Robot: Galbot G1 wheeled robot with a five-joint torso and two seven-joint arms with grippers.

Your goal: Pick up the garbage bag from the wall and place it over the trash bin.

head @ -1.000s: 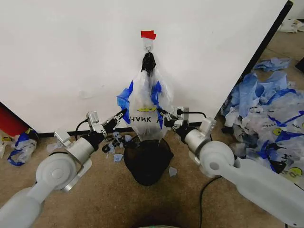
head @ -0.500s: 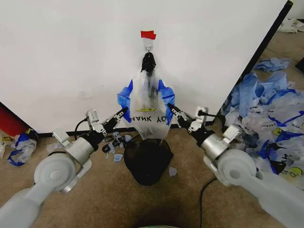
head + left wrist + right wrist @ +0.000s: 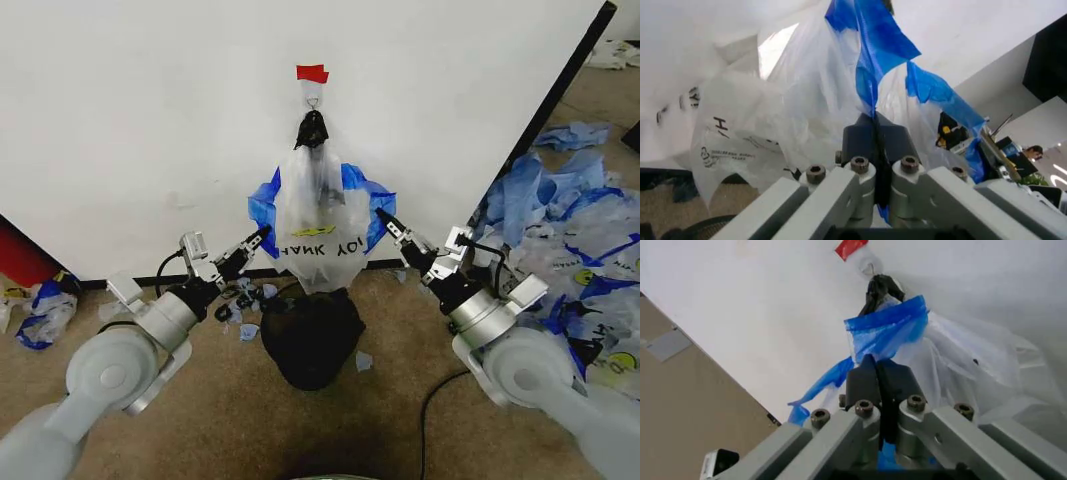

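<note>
The garbage bag hangs from a small hook on the wall, under a red tape patch, directly above the trash bin on the floor. In the head view the left end effector and the right end effector hold opposite sides of the bag. The wrist views show more: each one's fingers are pressed together, pinching a blue handle.
</note>
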